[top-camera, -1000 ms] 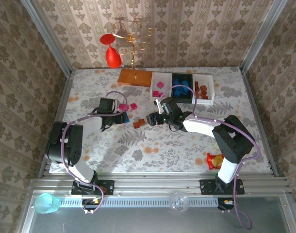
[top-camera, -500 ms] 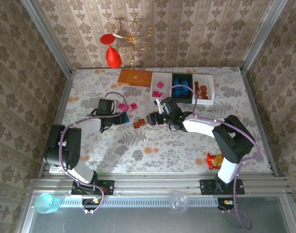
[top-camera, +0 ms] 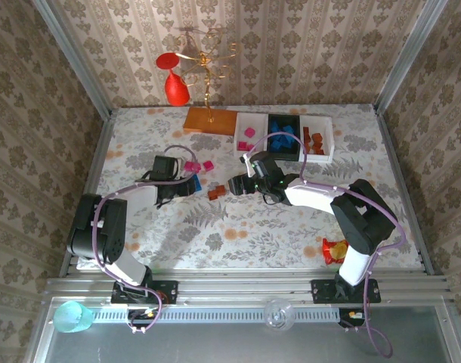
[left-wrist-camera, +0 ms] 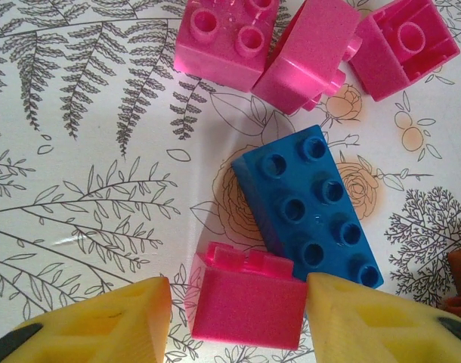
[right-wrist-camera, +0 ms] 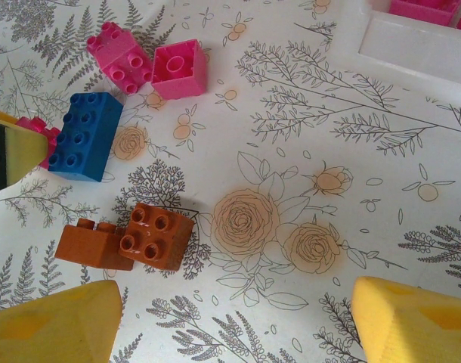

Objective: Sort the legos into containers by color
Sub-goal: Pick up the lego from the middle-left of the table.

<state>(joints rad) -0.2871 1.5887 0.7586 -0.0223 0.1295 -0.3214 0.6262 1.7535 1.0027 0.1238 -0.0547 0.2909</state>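
Left gripper is set low over the table, jaws partly open on either side of one pink brick. The brick is sat flat on the patterned cloth. It is touched by the finger on the right of the wrist view, and a gap is seen at the other finger, so no grip is made. A blue brick is laid slantwise just beyond, touching the pink one's far corner. Three more pink bricks are bunched further out: one studs up, one tipped on its side, one upturned.

Right gripper is held wide open over bare cloth, nothing between its fingers. Two orange-brown bricks are lying together, touching, just ahead of it and between the two grippers.

Three trays are lined up side by side at the far edge. Pink pieces are held in the white tray, blue pieces in the black tray in the middle, orange-brown pieces in the second white tray.

A snack packet is left near the right arm's base. A gold stand on a flat orange base is placed left of the trays.
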